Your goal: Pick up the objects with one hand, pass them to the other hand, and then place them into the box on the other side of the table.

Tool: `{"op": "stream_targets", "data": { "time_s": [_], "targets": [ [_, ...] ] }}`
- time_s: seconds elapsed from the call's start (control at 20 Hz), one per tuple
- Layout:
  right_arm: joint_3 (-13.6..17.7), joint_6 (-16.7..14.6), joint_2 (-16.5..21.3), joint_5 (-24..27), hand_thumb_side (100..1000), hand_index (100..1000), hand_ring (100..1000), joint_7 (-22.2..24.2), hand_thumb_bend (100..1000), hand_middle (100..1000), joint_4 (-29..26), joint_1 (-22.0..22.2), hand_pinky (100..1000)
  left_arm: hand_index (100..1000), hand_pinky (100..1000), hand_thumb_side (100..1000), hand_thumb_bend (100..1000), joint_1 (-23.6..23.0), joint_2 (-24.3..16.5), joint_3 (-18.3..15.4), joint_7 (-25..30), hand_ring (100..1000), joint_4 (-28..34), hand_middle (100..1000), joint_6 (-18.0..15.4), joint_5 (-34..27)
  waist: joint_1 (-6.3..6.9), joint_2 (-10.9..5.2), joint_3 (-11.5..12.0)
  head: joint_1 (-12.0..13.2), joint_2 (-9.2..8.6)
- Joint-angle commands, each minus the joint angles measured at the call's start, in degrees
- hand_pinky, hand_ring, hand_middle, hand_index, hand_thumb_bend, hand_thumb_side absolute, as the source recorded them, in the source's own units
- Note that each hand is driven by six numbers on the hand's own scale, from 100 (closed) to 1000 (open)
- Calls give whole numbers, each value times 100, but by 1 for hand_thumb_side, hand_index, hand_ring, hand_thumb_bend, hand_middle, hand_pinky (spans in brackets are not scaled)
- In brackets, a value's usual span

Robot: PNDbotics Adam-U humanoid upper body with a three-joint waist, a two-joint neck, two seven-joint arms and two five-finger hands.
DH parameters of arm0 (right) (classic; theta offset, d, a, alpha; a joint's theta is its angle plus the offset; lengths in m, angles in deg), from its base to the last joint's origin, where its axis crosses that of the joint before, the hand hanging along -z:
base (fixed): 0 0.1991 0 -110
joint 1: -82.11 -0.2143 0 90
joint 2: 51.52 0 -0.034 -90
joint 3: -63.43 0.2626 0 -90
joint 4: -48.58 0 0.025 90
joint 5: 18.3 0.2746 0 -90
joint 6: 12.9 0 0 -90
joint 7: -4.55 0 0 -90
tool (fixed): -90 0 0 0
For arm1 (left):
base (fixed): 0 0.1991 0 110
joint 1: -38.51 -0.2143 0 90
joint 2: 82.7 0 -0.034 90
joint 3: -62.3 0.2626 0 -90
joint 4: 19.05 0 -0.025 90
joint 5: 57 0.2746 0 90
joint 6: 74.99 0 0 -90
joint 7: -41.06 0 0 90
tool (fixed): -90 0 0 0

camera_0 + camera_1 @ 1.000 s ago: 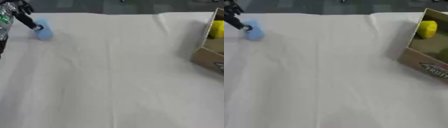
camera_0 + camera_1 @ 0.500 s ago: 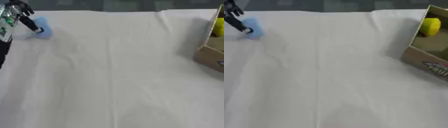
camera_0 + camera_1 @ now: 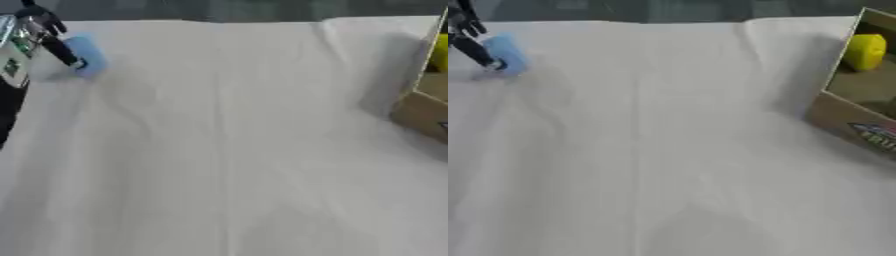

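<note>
Listing what stands on the white cloth-covered table point(image 3: 227, 150), with the cardboard box point(image 3: 859, 117) as the landmark.

Item: cardboard box. Sits at the table's right edge, partly cut off by the frame in both views. It is open, its open top facing up, and a printed label shows on the low front flap.

Item: yellow object point(image 3: 863, 51). Rounded; lies inside the box, against its far upper part. Apart from the box's front flap.

Item: light blue object point(image 3: 87, 55). Small, oblong, slightly tilted. Lies on the cloth at the far left corner, well apart from the box, across the whole width of the table from it. Its make cannot be told beyond colour and shape.

Item: left hand point(image 3: 45, 31). Black with silver parts; enters from the upper left corner, on the side opposite the box. A dark finger reaches down along the near-left side of the light blue object and touches it. The fingers are open, not closed round the object. The forearm shows as a dark band down the left edge.

Item: cloth. Creased lengthwise down the middle, with softer folds between the light blue object and the box.
</note>
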Motion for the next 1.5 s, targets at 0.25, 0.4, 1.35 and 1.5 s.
{"op": "stream_targets", "data": {
  "time_s": [0.25,0.4,1.35,1.5],
  "targets": [
    [73,-8,115,-56,605,886,790,43,100,879,-32,-88,981,811,860,100,475,47,-179,-81,-87,859,-37,758,21,-214,80,15,-60,70,-89],
    [74,-7,109,-54,606,886,791,55,100,880,-28,-85,981,780,844,100,453,44,-172,-72,-79,841,-61,724,36,-219,87,18,-64,67,-76],
    [72,-2,144,49,590,887,791,63,100,882,-2,-45,981,565,737,100,338,53,-204,189,-225,650,539,505,-110,-421,45,-224,30,-45,107],
    [70,5,157,77,587,887,791,50,100,882,5,-23,981,556,728,100,318,21,-247,284,-136,636,787,495,-177,-533,23,-295,83,-59,151]
  ]
}}
